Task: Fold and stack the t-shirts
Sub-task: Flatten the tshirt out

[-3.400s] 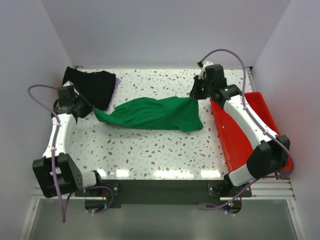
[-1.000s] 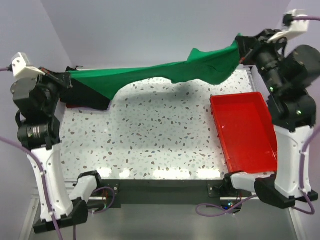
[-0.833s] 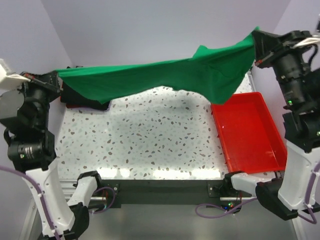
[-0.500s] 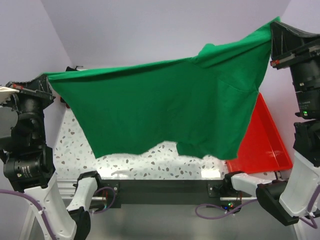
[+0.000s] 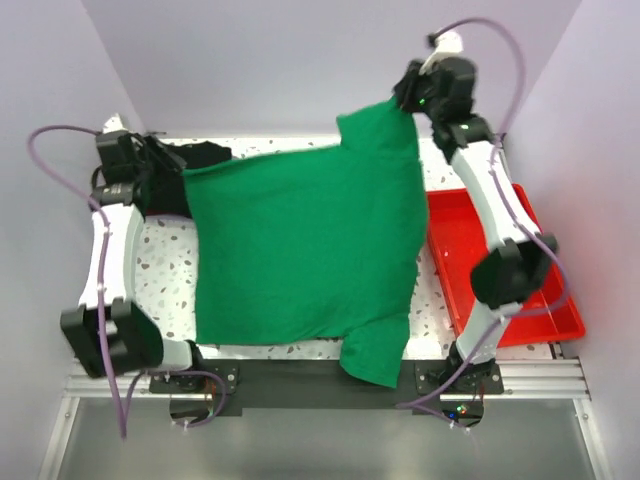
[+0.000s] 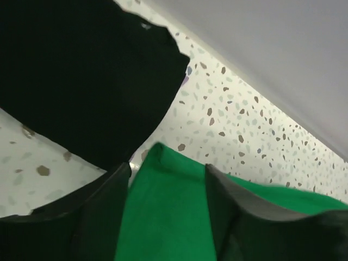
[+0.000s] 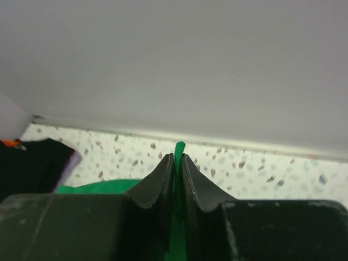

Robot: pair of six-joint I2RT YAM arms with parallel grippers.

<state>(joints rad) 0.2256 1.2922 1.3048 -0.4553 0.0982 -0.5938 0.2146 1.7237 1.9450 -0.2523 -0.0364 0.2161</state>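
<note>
A: Where's green tee?
B: Spread over worktop, near hem hanging off front edge; black tees far L.
A: Tools?
B: R tool opening on tee's far-R corner. L tool released, cloth btw fingers.

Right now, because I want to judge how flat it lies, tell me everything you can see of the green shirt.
The green shirt is plain, soft cloth with short sleeves, spread over the table, its far edge still in the air. One sleeve spills past the near edge. Its far right corner is lifted, inside the opening right tool. Its far left corner lies inside the open left tool, beside a black shirt.
</note>
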